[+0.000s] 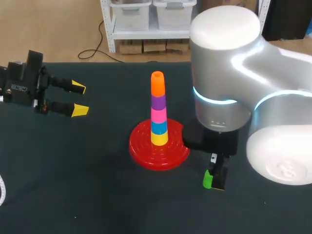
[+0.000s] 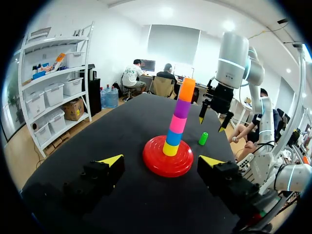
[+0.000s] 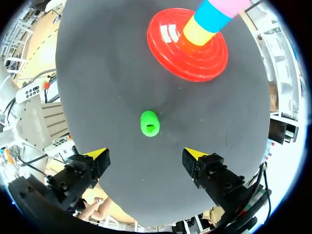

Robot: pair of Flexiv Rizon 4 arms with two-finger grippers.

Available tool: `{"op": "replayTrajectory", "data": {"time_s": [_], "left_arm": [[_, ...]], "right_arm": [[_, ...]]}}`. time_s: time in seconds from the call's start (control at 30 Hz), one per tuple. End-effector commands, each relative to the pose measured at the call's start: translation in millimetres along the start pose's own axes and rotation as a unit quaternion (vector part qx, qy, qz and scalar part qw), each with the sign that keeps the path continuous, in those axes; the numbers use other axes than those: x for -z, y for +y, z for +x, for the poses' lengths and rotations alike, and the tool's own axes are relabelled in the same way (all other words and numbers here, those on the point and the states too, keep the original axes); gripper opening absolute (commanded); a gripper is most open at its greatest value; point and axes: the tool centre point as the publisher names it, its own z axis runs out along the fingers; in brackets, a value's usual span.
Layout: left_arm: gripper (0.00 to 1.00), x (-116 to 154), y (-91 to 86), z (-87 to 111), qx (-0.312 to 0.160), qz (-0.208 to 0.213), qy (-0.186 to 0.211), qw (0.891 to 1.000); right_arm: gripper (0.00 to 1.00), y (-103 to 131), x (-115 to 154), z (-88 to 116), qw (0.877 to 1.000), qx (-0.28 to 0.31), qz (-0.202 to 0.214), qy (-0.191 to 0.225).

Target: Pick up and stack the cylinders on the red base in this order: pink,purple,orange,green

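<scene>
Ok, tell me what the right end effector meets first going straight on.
Most likely the green cylinder, which sits on the table just ahead of the open right end effector; depth is unclear.

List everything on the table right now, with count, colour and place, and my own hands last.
base: 1, red, mid-table.
stacked cylinders: 5, yellow, blue, pink, purple, orange from bottom to top, on the base.
green cylinder: 1, green, on the table beside the base, not on the stack.
table: 1, black, under everything.
left hand: 1, yellow tips, open and empty, over the table's left side, apart from the base.
right hand: 1, yellow tips, open, above the green cylinder, not touching it.
</scene>
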Motion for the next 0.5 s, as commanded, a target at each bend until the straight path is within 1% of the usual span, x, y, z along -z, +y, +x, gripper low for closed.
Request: {"op": "replayTrajectory", "data": {"time_s": [0.03, 0.1, 0.13, 0.5], "left_arm": [[1.0, 0.1, -0.1, 1.1, -0.001, 0.0, -0.002, 1.0], [1.0, 0.1, -0.1, 1.1, -0.001, 0.0, -0.002, 1.0], [1.0, 0.1, -0.1, 1.1, -0.001, 0.0, -0.002, 1.0], [1.0, 0.1, -0.1, 1.1, -0.001, 0.0, -0.002, 1.0]], "right_arm": [[1.0, -1.9, -0.3, -3.3, 1.0, 0.001, 0.005, -0.009], [1.0, -2.0, 4.5, -3.5, 1.0, 0.007, 0.004, -0.02], [1.0, -2.0, 7.7, -3.7, 1.0, 0.009, 0.0, -0.016], [1.0, -2.0, 7.7, -3.7, 1.0, 0.009, 0.0, -0.016]]}}
